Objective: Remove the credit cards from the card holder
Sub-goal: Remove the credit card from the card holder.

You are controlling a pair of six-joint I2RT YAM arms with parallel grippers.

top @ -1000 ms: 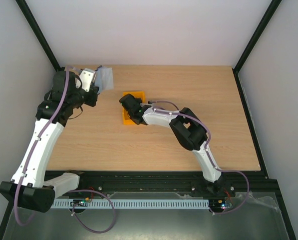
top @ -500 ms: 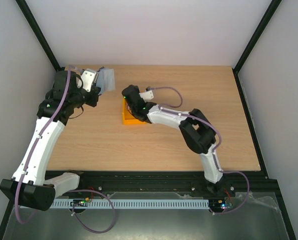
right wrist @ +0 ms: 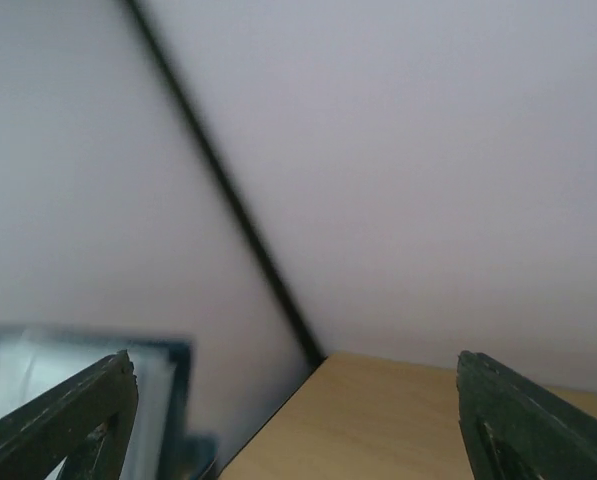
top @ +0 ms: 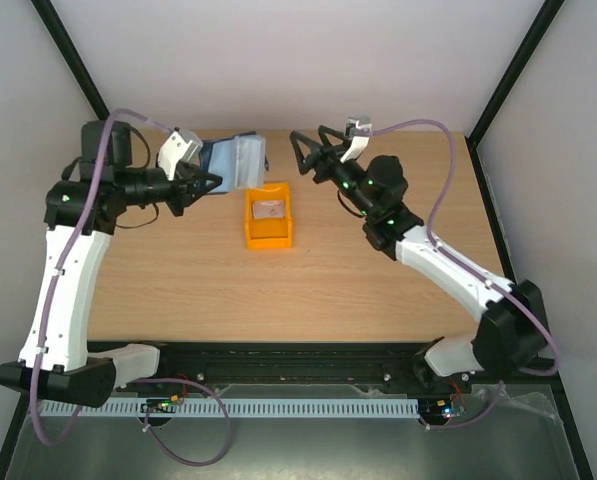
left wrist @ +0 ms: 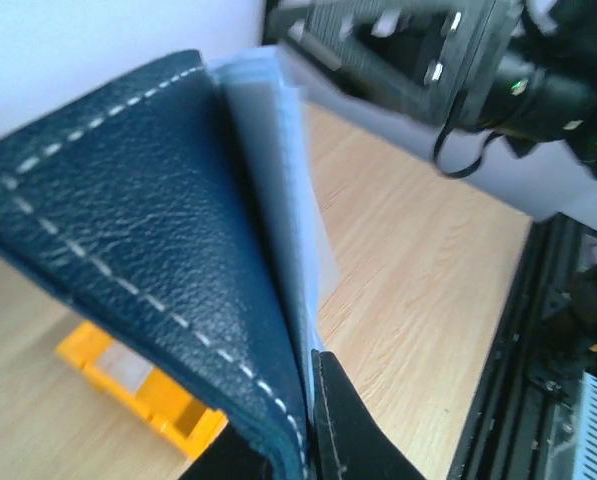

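Right tool [top: 297, 151] lifted off bin [top: 268, 240], released, left tool [top: 209, 183] grasping card holder [top: 235, 160] aloft

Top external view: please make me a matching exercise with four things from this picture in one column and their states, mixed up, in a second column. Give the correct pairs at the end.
Things:
1. card holder
2. orange bin
3. right gripper
4. left gripper

States:
A. stands on the table, with a pale card lying inside
B. shut, clamping something navy
C. open, holding nothing
D. held off the table, partly open

Pairs: 1-D, 2-A, 3-C, 4-B
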